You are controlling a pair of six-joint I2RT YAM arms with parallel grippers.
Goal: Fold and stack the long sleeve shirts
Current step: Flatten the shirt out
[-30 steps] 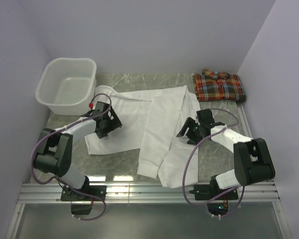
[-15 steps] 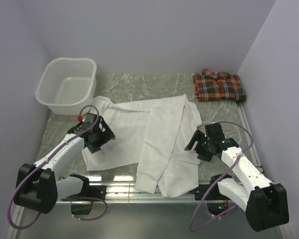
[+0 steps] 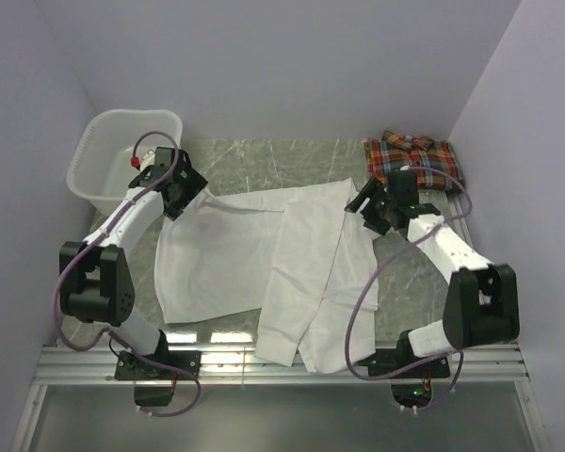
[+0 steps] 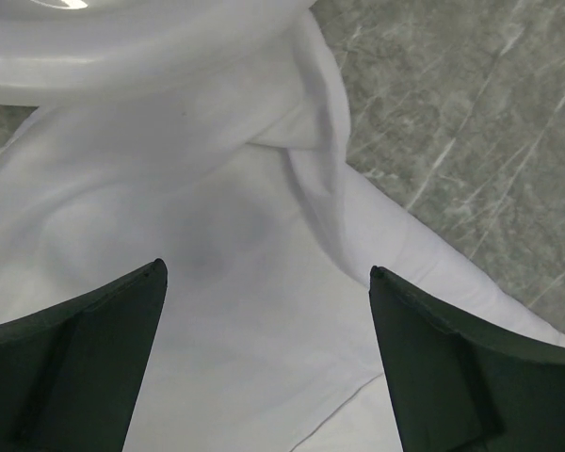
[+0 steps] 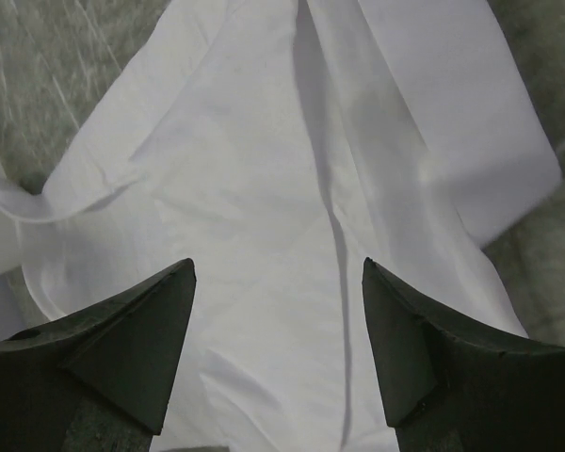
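The white long sleeve shirt point(image 3: 254, 254) lies spread and rumpled across the middle of the table, one sleeve folded over its right half. The plaid long sleeve shirt point(image 3: 412, 162) sits folded at the back right corner. My left gripper point(image 3: 183, 200) hovers open over the white shirt's collar point(image 4: 292, 141) at its far left, right beside the basket. My right gripper point(image 3: 367, 205) hovers open over the shirt's far right part. In both wrist views only white cloth point(image 5: 264, 188) shows between the fingers, and nothing is gripped.
A white plastic laundry basket point(image 3: 92, 162) stands at the back left; its rim point(image 4: 151, 47) is close above my left fingers. Bare marble table point(image 3: 292, 155) shows behind the shirt. A metal rail point(image 3: 282, 363) runs along the near edge.
Both arms swung from the shirt's near half to its far edge. The white shirt now lies a little nearer than a second ago.
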